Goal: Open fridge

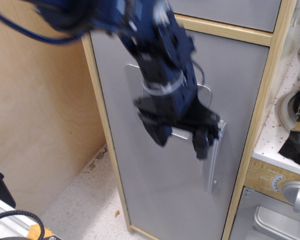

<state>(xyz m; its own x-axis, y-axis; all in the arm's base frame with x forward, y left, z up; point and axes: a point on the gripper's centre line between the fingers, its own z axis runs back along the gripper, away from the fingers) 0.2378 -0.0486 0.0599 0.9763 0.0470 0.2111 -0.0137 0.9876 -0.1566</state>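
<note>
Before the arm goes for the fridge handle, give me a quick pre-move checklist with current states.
1. Fridge door closed, flush in its frame: ok.
2. Gripper open: ok, jaws spread.
3. Bar handle between the jaws: not ok; one finger overlaps its top.
4. Lower handle unobstructed: ok.
5. Contact with handle: cannot tell, motion blur.
6. Dispenser panel free of the arm: cannot tell, mostly hidden.

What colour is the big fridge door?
The tall fridge's flat door is matte silver-grey, framed in pale wood; the observation.image view shows it.
</note>
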